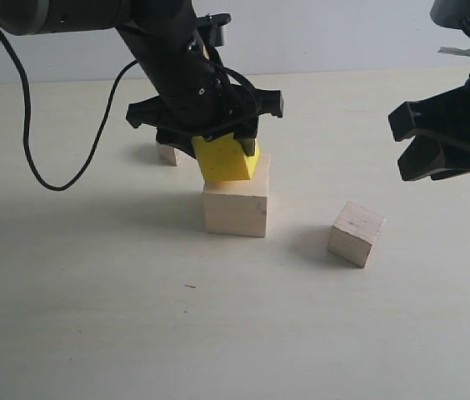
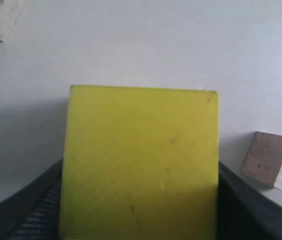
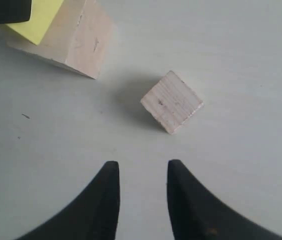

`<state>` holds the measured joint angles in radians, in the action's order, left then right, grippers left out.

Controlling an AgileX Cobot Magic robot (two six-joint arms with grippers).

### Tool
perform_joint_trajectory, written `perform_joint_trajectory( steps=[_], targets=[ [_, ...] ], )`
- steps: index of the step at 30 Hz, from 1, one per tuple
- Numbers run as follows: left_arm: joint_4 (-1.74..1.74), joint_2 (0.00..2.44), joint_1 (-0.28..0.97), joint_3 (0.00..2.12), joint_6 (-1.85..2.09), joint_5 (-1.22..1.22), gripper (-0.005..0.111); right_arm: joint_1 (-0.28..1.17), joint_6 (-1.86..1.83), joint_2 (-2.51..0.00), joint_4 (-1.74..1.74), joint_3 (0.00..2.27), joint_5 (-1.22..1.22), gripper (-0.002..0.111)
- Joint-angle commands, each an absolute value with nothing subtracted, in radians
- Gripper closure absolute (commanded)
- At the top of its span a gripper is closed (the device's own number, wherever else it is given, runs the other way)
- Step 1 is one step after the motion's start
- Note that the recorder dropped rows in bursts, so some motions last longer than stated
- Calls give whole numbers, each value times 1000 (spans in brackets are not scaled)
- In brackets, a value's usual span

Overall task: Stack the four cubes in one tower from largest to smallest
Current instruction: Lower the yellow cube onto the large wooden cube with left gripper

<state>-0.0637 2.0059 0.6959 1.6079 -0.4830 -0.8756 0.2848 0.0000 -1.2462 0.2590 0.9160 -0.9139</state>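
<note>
Small cube [image 1: 356, 233] lies free on table [image 1: 93, 317], apart from stack. Left gripper [image 1: 222, 143] pinches yellow cube [image 1: 225, 162], tilted atop big cube [image 1: 235, 210]; should level and centre before release. Right gripper [image 3: 140, 172] spread, empty.

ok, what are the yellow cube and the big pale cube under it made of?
Yellow cube: probably wood under opaque matte yellow paint; faint grain streaks show through in the left wrist view.
Large pale cube: seemingly bare, unfinished wood; light tan and matte, with grain lines and a small dark fleck visible in the right wrist view.
</note>
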Motion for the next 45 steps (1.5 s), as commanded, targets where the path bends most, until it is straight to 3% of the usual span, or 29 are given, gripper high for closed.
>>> perform_joint_trajectory(
  steps=[1, 3, 6, 12, 14, 45],
  targets=[
    [-59, 2001, 698, 1616, -492, -873, 107, 285, 0, -1239, 259, 913, -904, 76],
    [-59, 2001, 698, 1616, -492, -873, 105, 285, 0, -1239, 259, 913, -904, 76],
    [-63, 2001, 698, 1616, -490, -873, 91, 285, 0, -1239, 259, 913, -904, 76],
    [-100, 2001, 699, 1616, -480, -869, 39, 285, 0, -1239, 259, 913, -904, 76],
    [-119, 2001, 699, 1616, -480, -865, 30, 285, 0, -1239, 259, 913, -904, 76],
    [-194, 1997, 699, 1616, -434, -859, 29, 285, 0, -1239, 259, 913, -905, 76]
  ],
)
